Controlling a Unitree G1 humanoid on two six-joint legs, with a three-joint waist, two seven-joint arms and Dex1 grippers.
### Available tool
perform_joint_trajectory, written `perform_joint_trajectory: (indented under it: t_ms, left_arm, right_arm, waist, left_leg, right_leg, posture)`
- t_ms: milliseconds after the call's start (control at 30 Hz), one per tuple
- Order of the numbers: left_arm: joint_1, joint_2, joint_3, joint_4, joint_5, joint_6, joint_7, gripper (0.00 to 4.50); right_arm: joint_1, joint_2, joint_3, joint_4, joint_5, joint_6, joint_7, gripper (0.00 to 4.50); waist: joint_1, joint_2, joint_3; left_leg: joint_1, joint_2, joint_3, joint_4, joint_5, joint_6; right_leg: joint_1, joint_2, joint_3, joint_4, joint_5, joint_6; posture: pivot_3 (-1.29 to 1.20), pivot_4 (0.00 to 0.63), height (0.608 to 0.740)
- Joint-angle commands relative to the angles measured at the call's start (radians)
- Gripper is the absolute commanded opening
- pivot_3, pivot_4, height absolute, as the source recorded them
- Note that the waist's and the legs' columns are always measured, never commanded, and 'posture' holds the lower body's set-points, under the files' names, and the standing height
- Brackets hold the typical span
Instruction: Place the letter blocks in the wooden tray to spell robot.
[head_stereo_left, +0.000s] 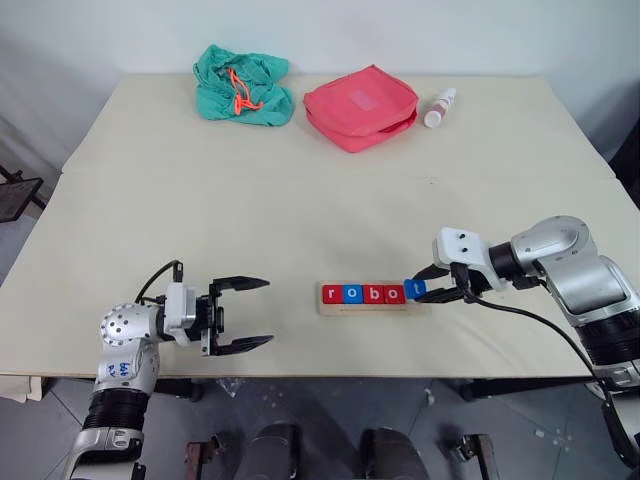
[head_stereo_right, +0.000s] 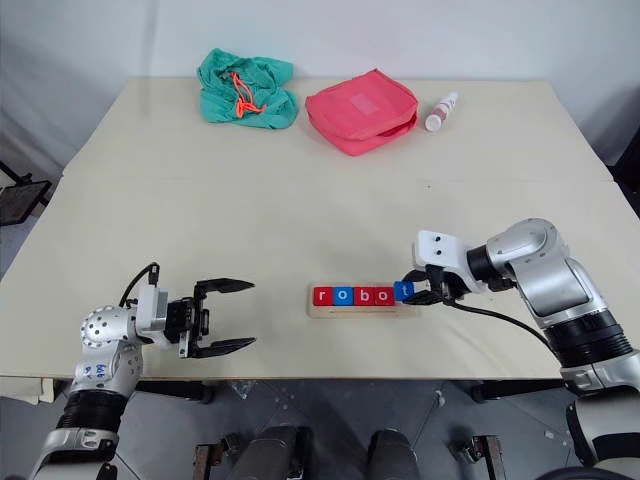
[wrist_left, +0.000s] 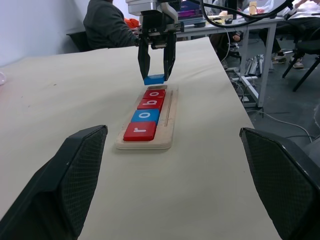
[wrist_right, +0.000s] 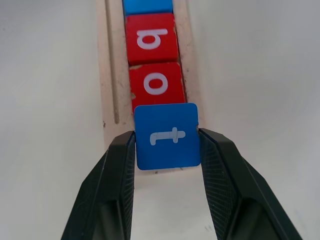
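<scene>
Low in the frame at left, the left pincer (head_stereo_left: 243, 314) hovers released over the counter (head_stereo_left: 300, 190). Right of center, the right pincer (head_stereo_left: 432, 287) clenches the blue t block (wrist_right: 167, 135) just above the wooden tray's (head_stereo_left: 368, 309) right end, beside the seated r, o, b, o blocks (head_stereo_left: 364, 294).
</scene>
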Motion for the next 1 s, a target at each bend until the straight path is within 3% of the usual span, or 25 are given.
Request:
perform_joint_trajectory:
  t_ms: [33, 100, 400, 667, 800, 1000]
  left_arm:
    - [0.007, 0.01, 0.014, -0.031, -0.01, -0.011, 0.006, 4.5]
    - [0.006, 0.009, 0.013, -0.03, -0.009, -0.012, 0.007, 4.5]
    - [-0.003, 0.004, 0.012, -0.018, -0.006, -0.018, 0.01, 4.5]
    - [-0.012, 0.0, 0.009, -0.005, -0.004, -0.023, 0.009, 4.5]
    - [-0.019, -0.006, 0.005, 0.005, -0.001, -0.028, 0.008, 4.5]
    - [-0.029, -0.012, 0.0, 0.014, 0.0, -0.033, 0.005, 4.5]
  right_arm:
    - [-0.002, -0.001, -0.006, -0.013, 0.002, -0.013, 0.009, 1.47]
    - [-0.003, 0.0, -0.004, -0.01, -0.001, -0.016, 0.011, 1.47]
    - [0.001, 0.007, -0.013, -0.024, 0.015, -0.004, 0.01, 4.47]
    - [0.024, 0.0, -0.068, -0.059, 0.055, 0.039, -0.021, 4.47]
    - [0.041, -0.01, -0.098, -0.083, 0.081, 0.055, -0.034, 3.51]
    - [0.014, 0.006, -0.09, -0.016, 0.061, 0.031, -0.07, 1.33]
  waist:
    - [0.0, 0.0, 0.0]
    - [0.0, 0.0, 0.0]
    - [0.0, 0.0, 0.0]
    - [0.0, 0.0, 0.0]
    - [0.0, 0.0, 0.0]
    - [0.001, 0.0, 0.0]
  left_leg:
    - [0.0, 0.0, 0.0, 0.0, 0.0, 0.0]
    - [0.0, 0.0, 0.0, 0.0, 0.0, 0.0]
    - [0.0, 0.0, 0.0, 0.0, 0.0, 0.0]
    - [0.0, 0.0, 0.0, 0.0, 0.0, 0.0]
    - [0.0, 0.0, 0.0, 0.0, 0.0, 0.0]
    - [0.0, 0.0, 0.0, 0.0, 0.0, 0.0]
  right_leg:
    - [0.0, 0.0, 0.0, 0.0, 0.0, 0.0]
    - [0.0, 0.0, 0.0, 0.0, 0.0, 0.0]
    - [0.0, 0.0, 0.0, 0.0, 0.0, 0.0]
    - [0.0, 0.0, 0.0, 0.0, 0.0, 0.0]
    - [0.0, 0.0, 0.0, 0.0, 0.0, 0.0]
    - [0.0, 0.0, 0.0, 0.0, 0.0, 0.0]
  posture:
    - [0.0, 0.15, 0.74]
    - [0.0, 0.15, 0.74]
    - [0.0, 0.15, 0.74]
    - [0.0, 0.15, 0.74]
    - [0.0, 0.15, 0.74]
    - [0.0, 0.15, 0.74]
